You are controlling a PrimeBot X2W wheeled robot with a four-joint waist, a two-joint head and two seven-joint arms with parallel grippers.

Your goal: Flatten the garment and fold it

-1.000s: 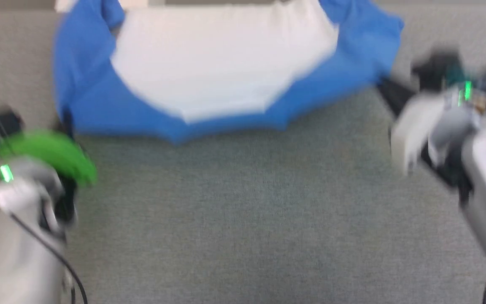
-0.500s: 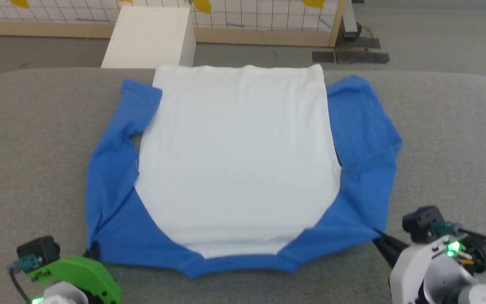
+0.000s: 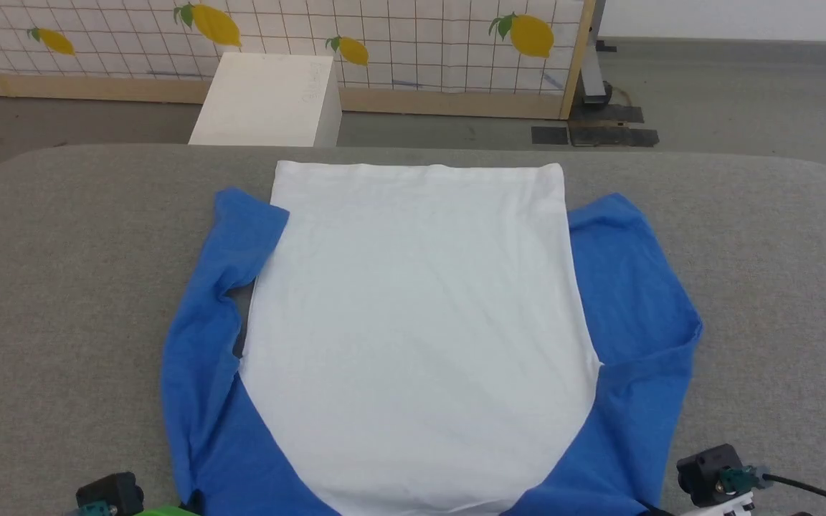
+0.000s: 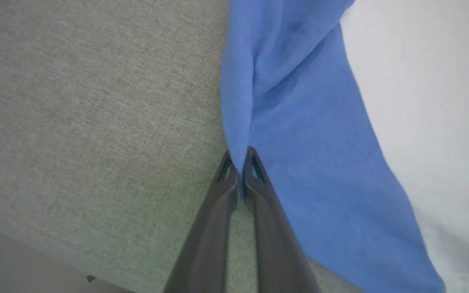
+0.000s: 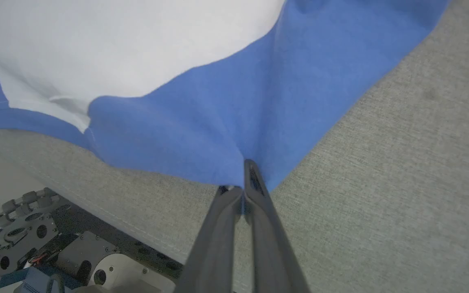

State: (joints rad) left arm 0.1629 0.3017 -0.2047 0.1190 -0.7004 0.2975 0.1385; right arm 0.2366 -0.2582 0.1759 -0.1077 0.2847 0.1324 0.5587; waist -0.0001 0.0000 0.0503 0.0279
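Note:
The garment (image 3: 420,322) lies spread on the grey table (image 3: 62,287), white body panel up, hem at the far side, blue sleeves folded in along both flanks. In the left wrist view my left gripper (image 4: 240,165) is shut on a pinched fold of the garment's blue edge (image 4: 299,142). The right wrist view has my right gripper (image 5: 240,181) shut on the blue near corner (image 5: 218,134), the cloth puckering toward the fingertips. Both wrists sit at the head view's bottom corners, at the garment's near corners.
Grey table surface extends to the left and right of the garment. Beyond the far edge stand a white box (image 3: 269,100) and a lattice panel with lemon pictures (image 3: 384,36). My wheeled base (image 5: 23,228) sits below the table's near edge.
The head camera has tilted up: the whole picture shifted down and sharpened, and the far wall came into view. Both grippers keep hold of the garment's near corners.

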